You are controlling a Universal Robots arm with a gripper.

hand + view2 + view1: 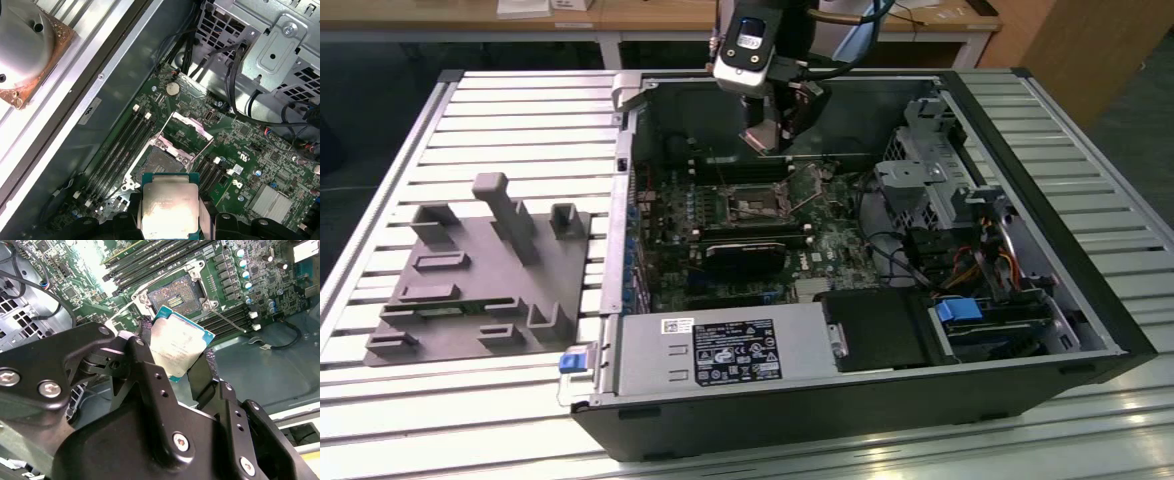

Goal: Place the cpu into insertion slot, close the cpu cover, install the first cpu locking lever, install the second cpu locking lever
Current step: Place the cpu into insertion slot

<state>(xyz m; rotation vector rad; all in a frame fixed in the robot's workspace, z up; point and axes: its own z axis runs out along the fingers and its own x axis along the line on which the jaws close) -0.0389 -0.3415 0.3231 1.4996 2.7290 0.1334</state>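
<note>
The cpu [177, 347] [170, 207] is a flat silver-grey square chip with a green edge, and my gripper [177, 342] [170, 214] is shut on it, a black finger [145, 360] pressing each of two opposite sides. In the exterior view my gripper [770, 140] hangs inside the open computer case, above and a little behind the insertion slot [754, 205]. The insertion slot [175, 297] [160, 162] lies open and bare, with its dark contact field exposed. The cpu cover [187, 129] is swung up off the slot. A thin locking lever [227, 320] sticks out beside the slot.
Long black memory slots [117, 150] run beside the socket. A metal drive cage [947, 195] with cables stands at the exterior view's right, and the power supply [720, 355] sits at the case front. A grey fixture block [480, 270] lies on the slatted table. A grey robot mount stands outside the case wall.
</note>
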